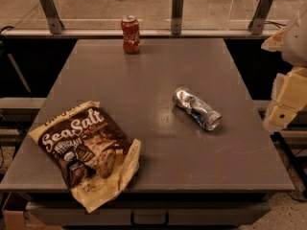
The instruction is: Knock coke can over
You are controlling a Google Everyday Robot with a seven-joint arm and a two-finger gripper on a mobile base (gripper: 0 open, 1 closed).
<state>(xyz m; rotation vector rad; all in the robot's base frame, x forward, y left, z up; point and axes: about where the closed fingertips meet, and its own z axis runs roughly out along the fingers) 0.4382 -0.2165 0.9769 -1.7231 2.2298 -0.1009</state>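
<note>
Drawer handle: dark, set in the front panel below the near edge of the tabletop.
Snack bag: brown and cream, lettered "Sea Salt", lying flat at the near-left corner. Its lower end hangs over the front edge. What is inside it does not show.
Crushed can: silver and blue, dented, on its side right of the middle, touching nothing else.
Arm: pale cream blocks at the right edge of the view, outside the tabletop's right side and about level with the crushed can.
Jaws: somewhere at that right-hand arm. They are fully released. Nothing on the tabletop is held or touched there.
Coke can: red with white script and a silver top, standing upright at the far edge, left of centre. It is well apart from the jaws, diagonally across the tabletop from them.
Rail posts: grey metal uprights just beyond the far edge, behind the coke can.
</note>
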